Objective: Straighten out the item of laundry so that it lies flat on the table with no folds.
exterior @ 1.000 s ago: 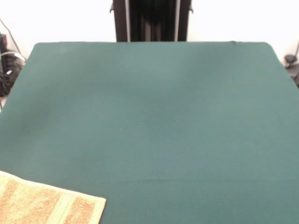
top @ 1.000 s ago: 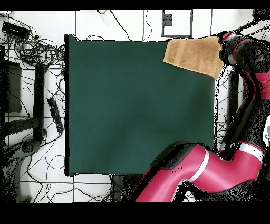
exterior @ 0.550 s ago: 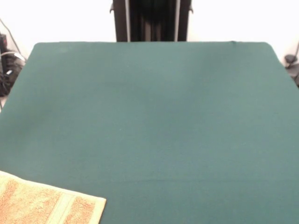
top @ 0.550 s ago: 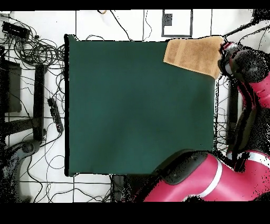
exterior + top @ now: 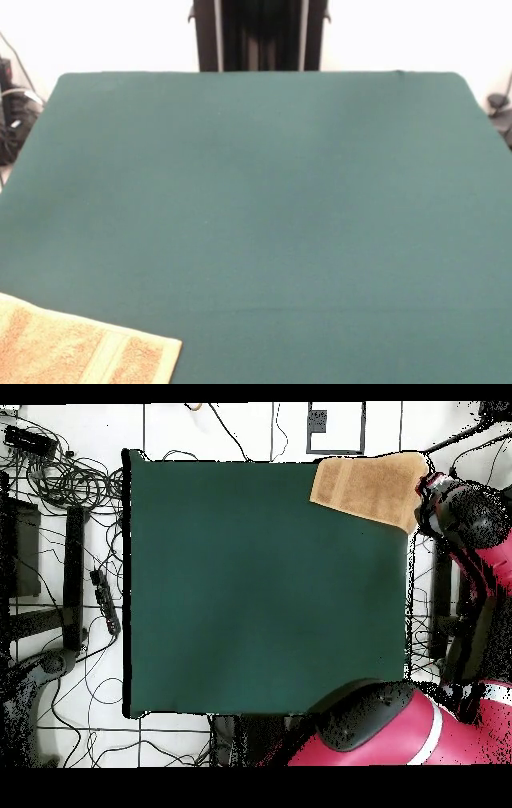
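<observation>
The orange-tan towel, the item of laundry, lies at the top right corner of the green table in the overhead view. It looks spread out, and its right end reaches past the table's edge. The front view shows only part of the towel at the bottom left, with a paler stripe running across it. My gripper is at the end of the red arm, right beside the towel's right end and off the table's side. Whether it touches the cloth is unclear. The front view shows no arm.
The red arm runs down the right side outside the table, and its elbow sits at the bottom right corner. Cables and black gear lie on the floor to the left.
The arm's elbow has swung right, still over the table's lower edge. The wrist end has shifted slightly right and down beside the towel. The towel has hardly moved.
</observation>
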